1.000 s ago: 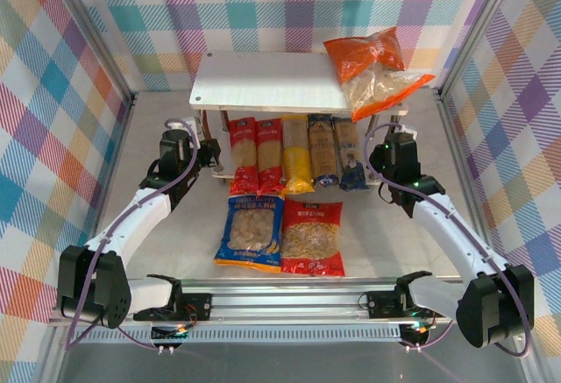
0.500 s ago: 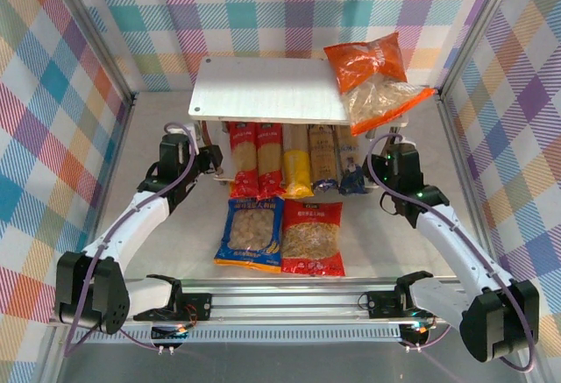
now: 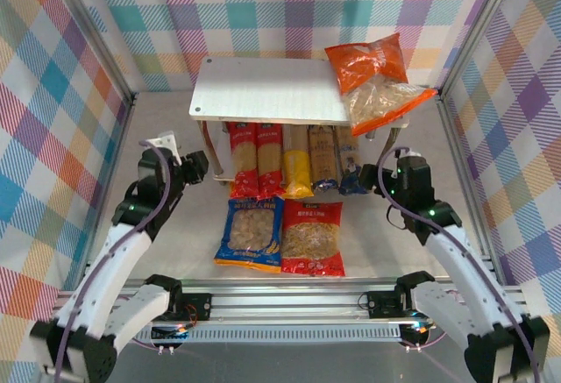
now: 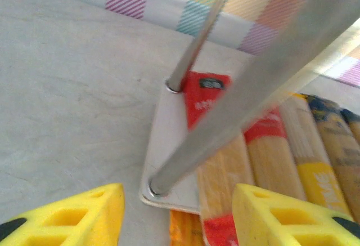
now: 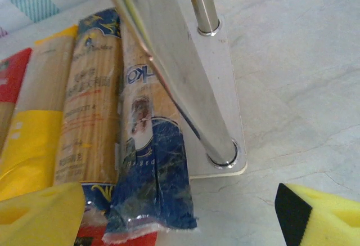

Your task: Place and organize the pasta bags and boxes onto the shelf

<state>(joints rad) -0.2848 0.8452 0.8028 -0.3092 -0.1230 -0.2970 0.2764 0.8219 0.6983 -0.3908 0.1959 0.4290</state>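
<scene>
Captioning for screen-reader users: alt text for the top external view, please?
A two-tier shelf holds an orange bag on its top board's right end and five spaghetti packs side by side below. A blue-and-orange bag and a red bag lie on the table in front; left gripper and right gripper flank it, jaws open.

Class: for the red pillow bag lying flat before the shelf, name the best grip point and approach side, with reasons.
Probably its right edge, from above on the right: the red bag lies flat, the blue-and-orange bag crowds its left and the spaghetti packs its far end.
</scene>
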